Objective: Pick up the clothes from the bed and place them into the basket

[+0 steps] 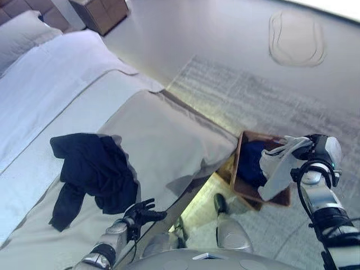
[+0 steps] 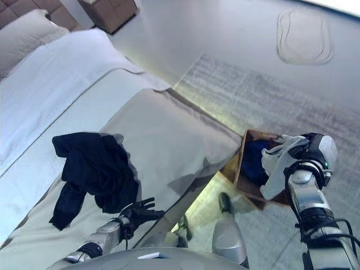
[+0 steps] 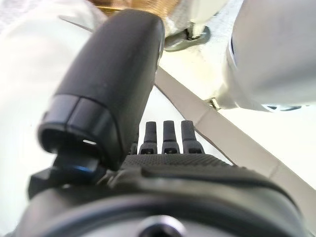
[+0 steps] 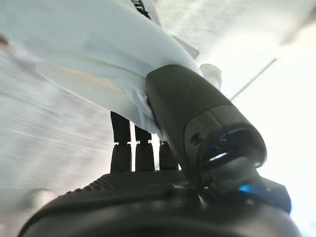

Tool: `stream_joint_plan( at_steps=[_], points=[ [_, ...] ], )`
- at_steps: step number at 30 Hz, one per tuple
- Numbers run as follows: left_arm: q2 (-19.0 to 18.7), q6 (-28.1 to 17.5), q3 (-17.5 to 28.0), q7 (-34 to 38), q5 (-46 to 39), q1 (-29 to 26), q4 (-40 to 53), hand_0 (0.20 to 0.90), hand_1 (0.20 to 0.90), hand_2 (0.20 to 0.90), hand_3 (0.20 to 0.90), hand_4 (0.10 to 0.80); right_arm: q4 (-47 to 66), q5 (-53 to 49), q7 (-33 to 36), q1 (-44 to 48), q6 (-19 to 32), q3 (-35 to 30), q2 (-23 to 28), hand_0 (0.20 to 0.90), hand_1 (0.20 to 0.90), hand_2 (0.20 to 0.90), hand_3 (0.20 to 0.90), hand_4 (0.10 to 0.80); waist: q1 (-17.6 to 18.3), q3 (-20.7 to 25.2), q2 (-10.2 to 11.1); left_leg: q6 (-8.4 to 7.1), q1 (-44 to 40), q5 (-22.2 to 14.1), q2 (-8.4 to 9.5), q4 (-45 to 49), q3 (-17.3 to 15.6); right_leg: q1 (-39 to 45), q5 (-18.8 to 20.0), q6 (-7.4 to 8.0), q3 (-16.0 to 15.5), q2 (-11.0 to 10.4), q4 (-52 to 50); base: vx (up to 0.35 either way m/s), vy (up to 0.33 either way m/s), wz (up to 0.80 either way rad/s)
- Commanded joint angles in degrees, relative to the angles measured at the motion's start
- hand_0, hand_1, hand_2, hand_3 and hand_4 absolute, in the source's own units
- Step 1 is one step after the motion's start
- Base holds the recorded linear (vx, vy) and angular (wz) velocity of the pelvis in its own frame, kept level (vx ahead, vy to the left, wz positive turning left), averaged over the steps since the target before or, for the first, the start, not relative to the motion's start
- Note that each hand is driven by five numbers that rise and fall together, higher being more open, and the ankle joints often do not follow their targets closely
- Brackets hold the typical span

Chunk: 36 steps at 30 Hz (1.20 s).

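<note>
A dark garment (image 1: 93,171) lies crumpled on the bed (image 1: 163,135), close to its near edge. My left hand (image 1: 140,214) rests beside it on the cover, fingers straight (image 3: 170,136) and holding nothing. A white garment (image 1: 279,164) hangs from my right hand (image 1: 318,152), which is shut on it with the thumb (image 4: 197,118) pressed into the cloth. The garment dangles over the brown basket (image 1: 241,180) on the floor at the bed's foot. A dark blue piece of clothing (image 1: 251,163) lies inside the basket.
A grey rug (image 1: 270,107) covers the floor by the bed. A wooden nightstand (image 1: 101,12) stands at the far end near the pillow (image 1: 19,36). A looped marking (image 1: 296,38) shows on the far floor.
</note>
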State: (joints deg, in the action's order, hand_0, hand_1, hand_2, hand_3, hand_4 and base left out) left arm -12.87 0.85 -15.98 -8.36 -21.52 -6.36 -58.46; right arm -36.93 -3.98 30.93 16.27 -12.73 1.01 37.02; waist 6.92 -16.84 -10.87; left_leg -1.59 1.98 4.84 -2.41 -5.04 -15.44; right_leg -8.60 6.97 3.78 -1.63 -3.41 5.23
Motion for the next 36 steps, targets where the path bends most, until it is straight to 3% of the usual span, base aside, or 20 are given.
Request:
stream_joint_plan(
  at_steps=[1, 3, 4, 10, 14, 20, 26, 29, 32, 36],
  points=[
    [-1.8, -4.0, -1.3, -0.5, -3.7, -4.3, 0.0, 0.9, 0.9, 0.9, 0.9, 0.8, -0.9, -1.6, 4.7, 11.4, 3.0, 3.1, 5.3, 0.3, 0.3, 0.3, 0.2, 0.1, 0.4, -3.4, 0.7, -1.19, 2.7, -5.5, 1.57, 3.4, 4.5, -2.6, -7.6, -1.18, -3.3, -1.2, -7.6, -0.15, -0.004, -0.13],
    [-1.8, -4.5, -2.0, -1.0, -4.6, -5.4, 0.7, 0.9, 0.9, 0.9, 0.9, 0.8, -4.9, -2.3, 4.2, 15.2, 0.7, 4.4, 6.0, 0.509, 0.509, 0.509, 0.444, 0.344, 0.7, -5.1, -0.9, -1.67, 3.8, -5.0, 1.81, 3.1, 4.3, -4.5, -7.2, -1.19, -3.3, -1.3, -7.4, -0.139, -0.008, -0.19],
    [-1.7, -4.6, -2.8, -0.9, -5.2, -5.9, 1.4, 0.9, 0.9, 0.9, 0.9, 0.8, -8.4, -2.7, 4.3, 17.4, -0.6, 5.6, 6.5, 0.9, 0.9, 0.9, 0.9, 0.8, 0.6, -5.9, -1.7, -1.95, 4.5, -4.6, 1.89, 2.7, 4.3, -5.5, -6.8, -1.34, -3.4, -1.2, -6.9, -0.096, -0.006, -0.21],
    [-1.8, -5.7, -5.2, -1.8, -7.5, -7.1, 4.5, 0.9, 0.9, 0.9, 0.9, 0.8, -21.0, -3.2, 4.8, 23.6, -3.7, 7.9, 7.7, 0.9, 0.9, 0.9, 0.9, 0.8, 0.0, -8.4, -4.3, -2.51, 5.9, -3.9, 2.44, 1.9, 4.7, -8.0, -6.0, -1.63, -3.8, -1.2, -5.9, -0.056, -0.026, -0.13],
    [-2.0, -5.7, -6.1, -2.3, -8.2, -7.1, 5.9, 0.9, 0.9, 0.9, 0.9, 0.8, -21.8, -4.3, 7.0, 23.9, -2.9, 7.3, 8.3, 0.9, 0.9, 0.9, 0.9, 0.8, 0.0, -9.1, -4.9, -2.72, 6.3, -3.9, 2.68, 1.8, 4.9, -8.6, -5.5, -1.63, -4.3, -1.3, -5.6, -0.019, -0.016, -0.01],
    [-2.5, -4.8, -5.1, -2.4, -8.3, -5.0, 6.7, 0.9, 0.9, 0.9, 0.9, 0.8, -12.0, -4.4, 13.0, 19.2, 3.7, 4.0, 7.6, 0.9, 0.9, 0.9, 0.9, 0.8, 0.5, -8.6, -4.0, -2.84, 5.1, -4.3, 2.53, 1.4, 4.5, -7.9, -5.5, -1.42, -4.6, -1.1, -5.4, 0.011, 0.019, 0.01],
    [-2.9, -3.9, -1.5, -2.3, -8.1, -1.9, 6.5, 0.9, 0.9, 0.9, 0.9, 0.8, 5.5, -4.8, 10.7, 10.5, 5.9, -2.6, 7.2, 0.9, 0.9, 0.9, 0.9, 0.8, 0.7, -6.4, -1.1, -2.63, 2.4, -5.0, 2.08, 1.2, 4.1, -5.0, -5.9, -1.15, -5.4, -0.9, -5.5, 0.069, 0.063, 0.09],
    [-2.6, -3.6, 1.5, -1.9, -7.4, 0.4, 5.0, 0.9, 0.9, 0.9, 0.9, 0.8, 19.9, -1.8, 5.5, 4.8, 8.5, -5.6, 4.9, 0.9, 0.9, 0.9, 0.9, 0.8, 0.5, -4.1, 1.5, -2.46, 0.8, -5.6, 1.89, 1.4, 4.1, -2.6, -6.3, -0.89, -6.5, -1.0, -5.4, 0.13, 0.099, 0.21],
    [-2.0, -3.0, 5.4, -1.6, -6.9, 2.6, 3.0, 0.9, 0.9, 0.9, 0.9, 0.8, 32.0, 6.5, -10.6, 2.1, 8.7, -1.4, 3.9, 0.9, 0.9, 0.9, 0.9, 0.8, -0.9, -1.3, 4.5, -1.9, -0.2, -6.1, 2.33, 1.8, 4.8, -0.3, -6.6, -0.46, -7.7, -1.5, -5.2, 0.106, 0.173, 0.17],
    [-2.8, -2.7, 7.1, -1.3, -6.3, 3.8, 1.2, 0.9, 0.9, 0.9, 0.9, 0.8, 31.7, 10.5, -23.9, 2.8, 11.4, 4.3, 5.3, 0.9, 0.9, 0.9, 0.9, 0.8, -3.6, 0.9, 7.5, -1.52, -0.1, -6.2, 2.56, 2.6, 6.7, 1.6, -6.4, -0.15, -9.1, -2.1, -4.8, 0.082, 0.082, 0.25]
  ],
)
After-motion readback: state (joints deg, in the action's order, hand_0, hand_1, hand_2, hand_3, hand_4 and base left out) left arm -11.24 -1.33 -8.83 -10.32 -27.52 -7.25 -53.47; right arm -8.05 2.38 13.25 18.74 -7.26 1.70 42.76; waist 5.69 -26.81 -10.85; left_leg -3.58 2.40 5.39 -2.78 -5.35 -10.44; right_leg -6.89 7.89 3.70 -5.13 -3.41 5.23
